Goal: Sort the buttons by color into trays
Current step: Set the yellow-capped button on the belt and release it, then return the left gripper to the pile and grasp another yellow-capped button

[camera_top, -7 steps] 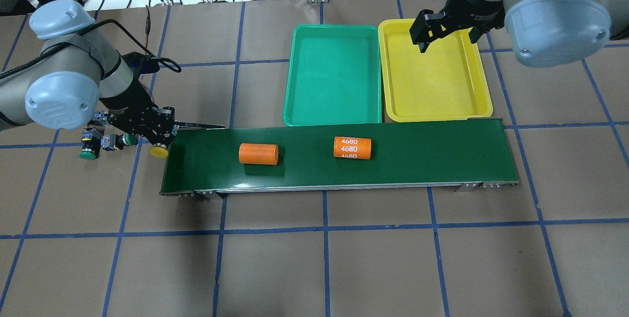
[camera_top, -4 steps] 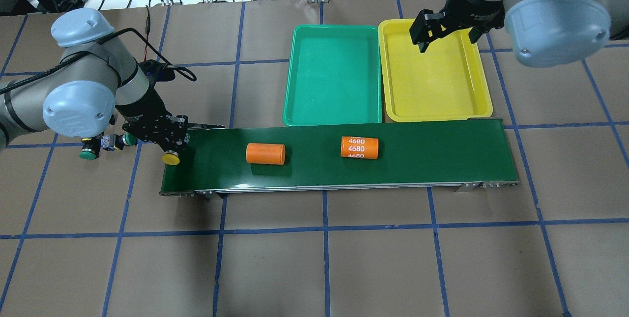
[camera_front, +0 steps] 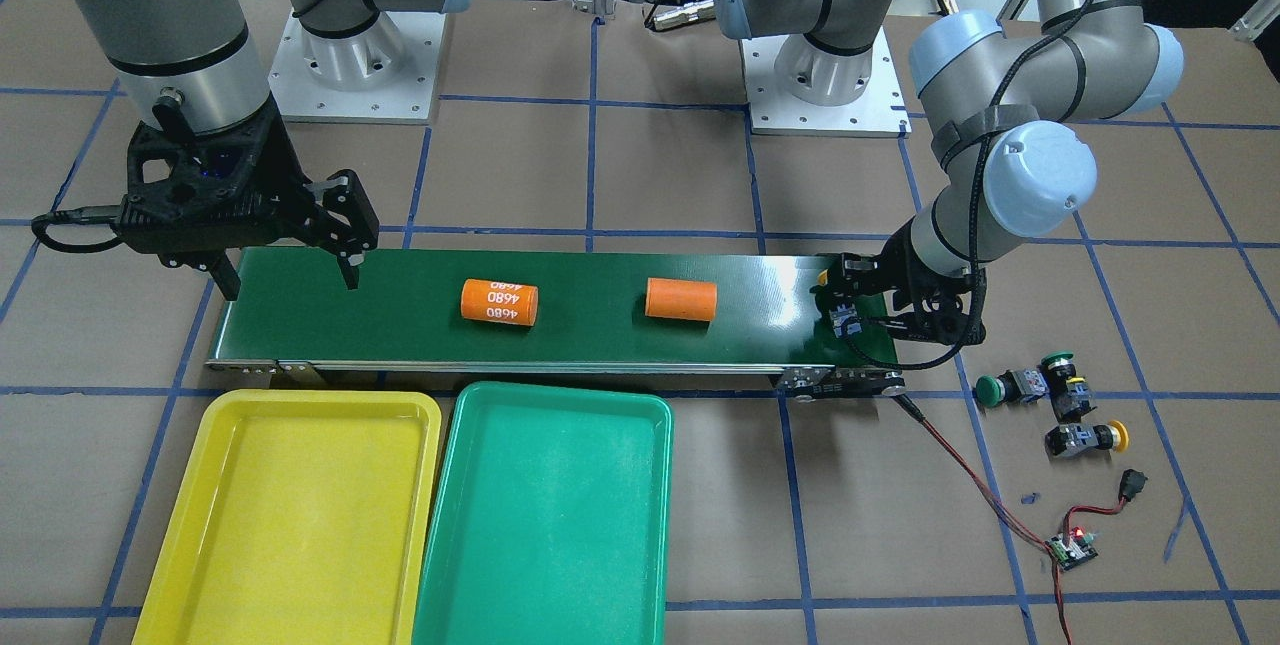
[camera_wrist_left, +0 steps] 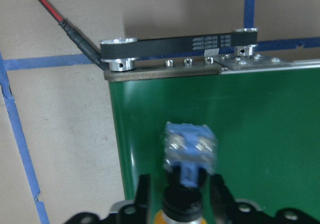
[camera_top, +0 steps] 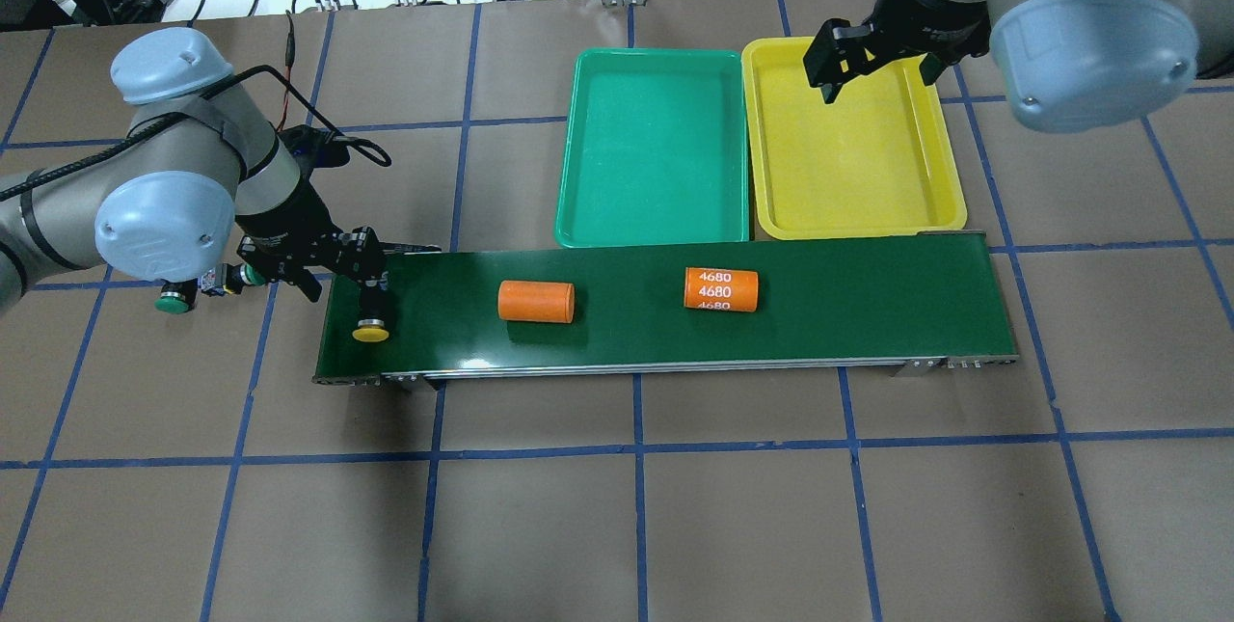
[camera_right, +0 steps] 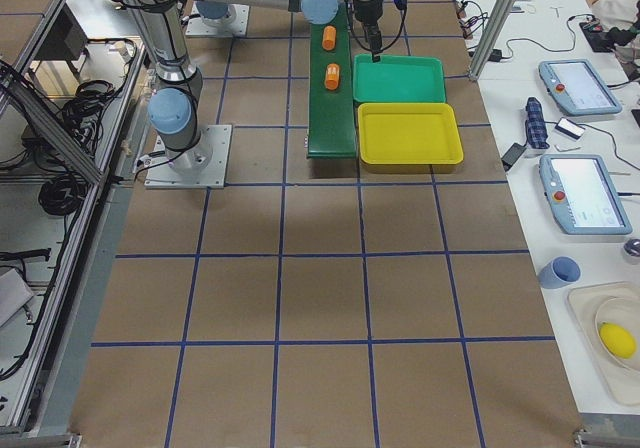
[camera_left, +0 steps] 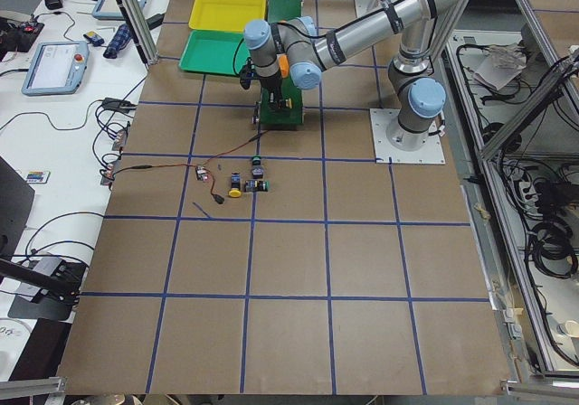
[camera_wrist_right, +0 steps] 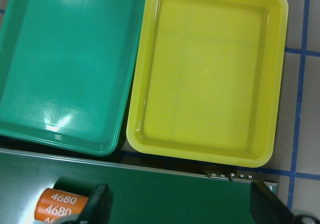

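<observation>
1. Left gripper (camera_top: 369, 304) opens around a yellow button (camera_top: 370, 334), on the belt's (camera_top: 868, 304) left end; the button is probably light, rigid plastic with a slippery domed cap
2. Two green buttons (camera_front: 990, 389) and a spare yellow button (camera_front: 1085, 439) lie on the table beside that end
3. Right gripper (camera_front: 290, 277) hangs spread and empty near the yellow tray (camera_top: 954, 207) and green tray (camera_top: 569, 169)

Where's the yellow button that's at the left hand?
Overhead view: the yellow button is between the left hand's open fingers, on the conveyor belt's left end, left of the plain orange cylinder.
</observation>
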Tool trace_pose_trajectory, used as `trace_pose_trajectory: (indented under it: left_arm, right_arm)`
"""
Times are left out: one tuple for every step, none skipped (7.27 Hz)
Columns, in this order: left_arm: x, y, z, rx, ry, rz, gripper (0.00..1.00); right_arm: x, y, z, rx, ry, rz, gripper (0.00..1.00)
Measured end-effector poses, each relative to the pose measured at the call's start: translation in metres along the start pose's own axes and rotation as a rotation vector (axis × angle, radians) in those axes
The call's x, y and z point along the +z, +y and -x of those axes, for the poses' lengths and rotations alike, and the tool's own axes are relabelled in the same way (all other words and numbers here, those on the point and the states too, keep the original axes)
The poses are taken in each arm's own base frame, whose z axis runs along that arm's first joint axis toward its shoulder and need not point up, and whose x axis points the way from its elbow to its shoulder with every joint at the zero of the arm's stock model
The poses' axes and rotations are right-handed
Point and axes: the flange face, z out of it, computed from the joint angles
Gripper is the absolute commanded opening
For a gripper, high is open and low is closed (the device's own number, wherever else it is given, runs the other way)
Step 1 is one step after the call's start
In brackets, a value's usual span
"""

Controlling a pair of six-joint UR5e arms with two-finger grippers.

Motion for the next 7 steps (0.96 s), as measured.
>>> trace_pose_trajectory:
  left_arm:
    - [-0.010, -0.001, 0.001, -0.001, -0.003, -0.020, 1.00]
    - [-0.027, -0.003, 0.006, -0.010, -0.012, -0.053, 1.00]
    - [-0.048, -0.007, 0.018, -0.027, -0.022, -0.091, 1.00]
    - [-0.068, -0.013, 0.043, -0.061, -0.027, -0.126, 1.00]
    - [-0.078, -0.020, 0.076, -0.092, -0.027, -0.144, 1.00]
    - [-0.078, -0.025, 0.106, -0.106, -0.034, -0.146, 1.00]
    - [-0.072, -0.033, 0.130, -0.127, -0.060, -0.153, 1.00]
  right_arm:
    - [0.000, 0.000, 0.000, 0.000, 0.000, 0.000, 1.00]
    - [0.000, 0.000, 0.000, 0.000, 0.000, 0.001, 1.00]
    - [0.000, 0.000, 0.000, 0.000, 0.000, 0.001, 1.00]
    - [0.000, 0.000, 0.000, 0.001, 0.000, 0.001, 1.00]
    - [0.000, 0.000, 0.000, 0.000, 0.000, 0.000, 1.00]
    - [0.000, 0.000, 0.000, 0.000, 0.000, 0.000, 1.00]
    - [0.000, 0.000, 0.000, -0.001, 0.000, 0.000, 1.00]
